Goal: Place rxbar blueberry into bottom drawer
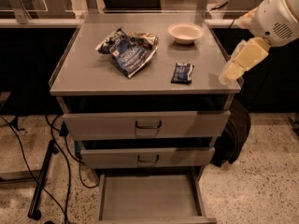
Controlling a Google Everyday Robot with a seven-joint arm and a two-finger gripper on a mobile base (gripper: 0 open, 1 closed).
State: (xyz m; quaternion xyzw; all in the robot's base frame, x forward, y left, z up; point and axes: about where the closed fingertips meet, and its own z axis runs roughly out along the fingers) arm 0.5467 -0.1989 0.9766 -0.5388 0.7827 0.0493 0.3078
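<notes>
The rxbar blueberry, a small dark navy bar with white lettering, lies flat on the right half of the grey cabinet top. The bottom drawer is pulled out near the floor, and its flat grey tray holds nothing. My gripper, cream-coloured on a white arm, hangs at the cabinet top's right edge. It sits to the right of the bar and does not touch it.
A crumpled blue-and-silver chip bag and a white bowl share the top. The two upper drawers stand slightly ajar. A black bag leans at the cabinet's right side. Cables and a stand leg lie left.
</notes>
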